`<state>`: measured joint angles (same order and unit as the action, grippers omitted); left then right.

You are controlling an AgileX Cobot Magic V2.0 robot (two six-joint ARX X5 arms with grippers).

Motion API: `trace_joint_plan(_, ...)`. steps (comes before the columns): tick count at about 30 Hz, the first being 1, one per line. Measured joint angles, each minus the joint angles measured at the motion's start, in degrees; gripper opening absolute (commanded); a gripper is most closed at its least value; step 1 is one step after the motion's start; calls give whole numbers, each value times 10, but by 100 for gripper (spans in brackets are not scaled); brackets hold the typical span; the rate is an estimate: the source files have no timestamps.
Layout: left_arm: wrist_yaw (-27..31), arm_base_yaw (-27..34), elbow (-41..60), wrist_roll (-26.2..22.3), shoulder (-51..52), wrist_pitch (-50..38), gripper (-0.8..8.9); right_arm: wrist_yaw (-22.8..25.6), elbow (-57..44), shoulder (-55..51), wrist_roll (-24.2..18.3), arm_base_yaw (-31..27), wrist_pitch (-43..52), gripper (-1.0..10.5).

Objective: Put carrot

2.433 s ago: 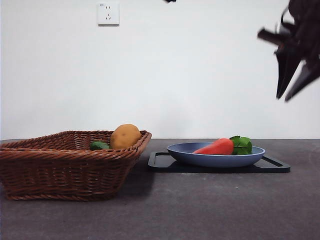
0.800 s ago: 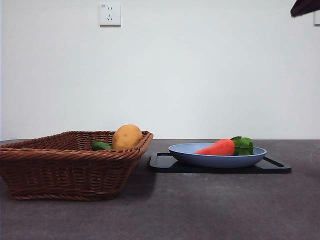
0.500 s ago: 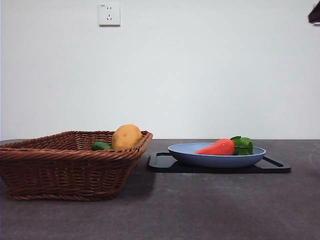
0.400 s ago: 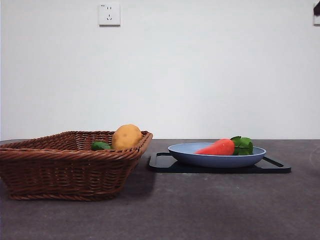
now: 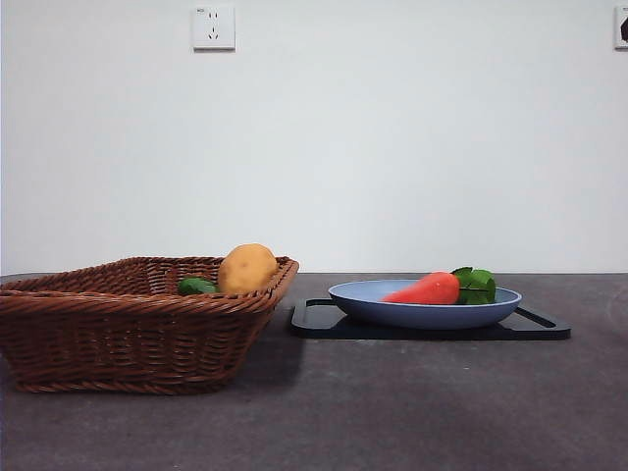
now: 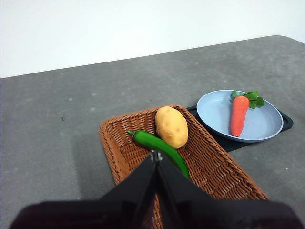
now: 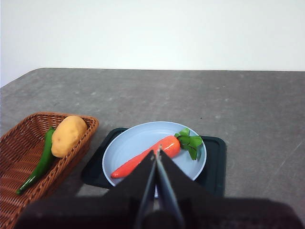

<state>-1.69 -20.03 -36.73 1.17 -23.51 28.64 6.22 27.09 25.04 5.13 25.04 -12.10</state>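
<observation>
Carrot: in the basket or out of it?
Out. The carrot lies on the blue plate; the basket holds only the potato and green pepper.

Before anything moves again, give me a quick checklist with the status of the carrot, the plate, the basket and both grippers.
1. Carrot lies wholly on the plate: ok.
2. Plate sits on the black tray: ok.
3. Carrot free of any gripper: ok.
4. Left gripper shut, empty, held back from the basket: ok.
5. Right gripper shut, empty, held back from the plate: ok.
6. Potato and green pepper inside the basket: ok.
</observation>
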Motion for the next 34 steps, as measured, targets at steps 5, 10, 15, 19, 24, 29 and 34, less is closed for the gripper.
trace_joint_plan(5, 0, 0, 0, 0, 0, 0, 6, 0, 0, 0, 0, 0, 0, 10)
trace_joint_plan(10, 0, 5, 0, 0, 14, 3, 6, 0, 0, 0, 0, 0, 0, 10)
trace_joint_plan(15, 0, 58, 33, -17, 94, -3, 6, 0, 0, 0, 0, 0, 0, 10)
trace_joint_plan(19, 1, 123, 108, -22, 169, -52, 6, 0, 0, 0, 0, 0, 0, 10)
trace_joint_plan(24, 0, 186, 207, -20, 233, -80, 6, 0, 0, 0, 0, 0, 0, 10)
trace_joint_plan(29, 0, 208, 266, -9, 231, -100, 6, 0, 0, 0, 0, 0, 0, 10)
trace_joint_plan(34, 0, 210, 310, -4, 231, -119, 6, 0, 0, 0, 0, 0, 0, 10)
